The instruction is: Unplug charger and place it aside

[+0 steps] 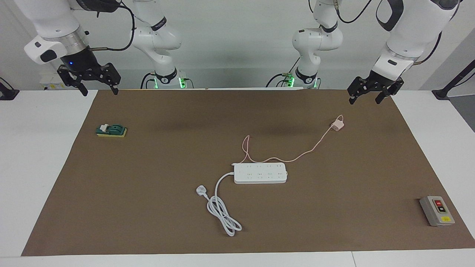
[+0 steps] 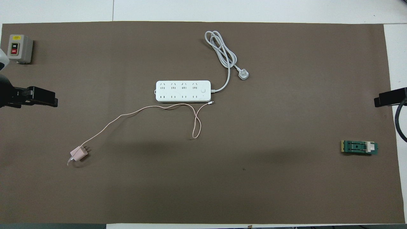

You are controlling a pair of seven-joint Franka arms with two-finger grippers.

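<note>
the charger (image 1: 337, 126) lies unplugged on the brown mat (image 1: 148, 222), at about 2 o'clock from the power strip (image 1: 260, 172) in the facing view, nearer the robots and toward the left arm's end; its pink cable (image 1: 308, 151) trails back beside the strip; the left gripper (image 1: 368, 97) hangs empty over the mat's corner, fingers apart; the right gripper (image 1: 99, 90) waits at 10 o'clock, fingers spread, holding nothing; the white plug (image 1: 200, 191) sits between 8 and 9 o'clock.

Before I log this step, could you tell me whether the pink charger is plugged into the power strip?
Out. The charger lies on the mat with bare prongs, apart from the power strip.
</note>
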